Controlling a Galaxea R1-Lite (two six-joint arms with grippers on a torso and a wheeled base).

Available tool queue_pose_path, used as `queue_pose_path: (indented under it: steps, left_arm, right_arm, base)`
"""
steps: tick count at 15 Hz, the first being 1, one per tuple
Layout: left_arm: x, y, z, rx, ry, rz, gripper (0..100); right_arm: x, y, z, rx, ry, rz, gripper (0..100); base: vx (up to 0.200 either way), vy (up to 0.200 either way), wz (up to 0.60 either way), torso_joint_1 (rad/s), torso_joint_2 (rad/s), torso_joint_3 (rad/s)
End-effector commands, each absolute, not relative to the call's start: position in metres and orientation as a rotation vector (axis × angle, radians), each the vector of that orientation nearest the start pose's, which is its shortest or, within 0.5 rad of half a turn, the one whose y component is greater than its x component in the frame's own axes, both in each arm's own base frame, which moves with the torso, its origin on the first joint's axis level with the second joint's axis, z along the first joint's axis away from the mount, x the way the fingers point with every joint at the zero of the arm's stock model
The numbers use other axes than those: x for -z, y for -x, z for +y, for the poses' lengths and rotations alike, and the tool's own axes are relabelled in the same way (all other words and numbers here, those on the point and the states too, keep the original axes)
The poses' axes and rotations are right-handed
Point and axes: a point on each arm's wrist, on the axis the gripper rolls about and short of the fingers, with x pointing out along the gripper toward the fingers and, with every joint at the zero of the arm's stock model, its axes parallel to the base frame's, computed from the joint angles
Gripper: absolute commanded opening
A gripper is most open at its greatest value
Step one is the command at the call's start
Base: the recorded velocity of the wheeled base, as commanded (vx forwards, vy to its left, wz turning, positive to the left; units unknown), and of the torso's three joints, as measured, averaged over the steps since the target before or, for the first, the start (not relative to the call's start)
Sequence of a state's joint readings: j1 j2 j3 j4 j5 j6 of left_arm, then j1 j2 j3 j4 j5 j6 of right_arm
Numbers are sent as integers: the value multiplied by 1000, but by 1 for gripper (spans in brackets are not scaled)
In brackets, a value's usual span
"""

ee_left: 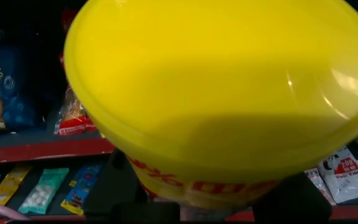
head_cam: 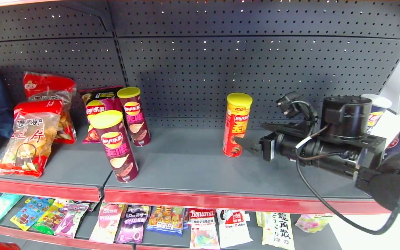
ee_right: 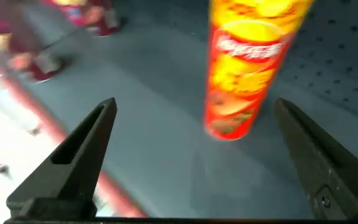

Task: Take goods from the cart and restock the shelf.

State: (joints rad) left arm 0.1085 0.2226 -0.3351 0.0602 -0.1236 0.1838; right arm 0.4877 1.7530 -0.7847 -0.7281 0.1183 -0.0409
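Shop: pegboard shelf (head_cam: 193,166) stocked with snack packets (head_cam: 30,139).

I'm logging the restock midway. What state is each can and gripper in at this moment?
Red cylindrical chip can with yellow lid: upright on the grey shelf, ungripped.
Right gripper: jaws open, close to that can, not touching.
Front maroon cylindrical can with yellow lid: standing, lid on.
Rear maroon cylindrical can: standing, lid on.
Yellow-lidded red can: held, off the shelf.
Left gripper: jaws shut on it.

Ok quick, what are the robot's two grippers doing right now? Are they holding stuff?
Left gripper: closed on a yellow-lidded can.
Right gripper: open, empty, facing the red can on the shelf.
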Motion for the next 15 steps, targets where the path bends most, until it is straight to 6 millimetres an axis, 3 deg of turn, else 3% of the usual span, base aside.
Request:
queue_pose_path:
  steps: [1, 4, 15]
  left_arm:
    - [-167, 24, -5, 11, -190, -50, 0]
    - [-166, 24, -5, 5, -189, -46, 0]
    - [-166, 24, -5, 2, -189, -45, 0]
  right_arm:
    - [-155, -301, 155, -570, 88, 252, 100]
    - [-154, -329, 155, -511, 90, 224, 100]
    - [-154, -366, 173, -455, 80, 171, 100]
  base:
    - [0, 0, 0, 0, 0, 0]
    - [0, 0, 0, 0, 0, 0]
    - [0, 0, 0, 0, 0, 0]
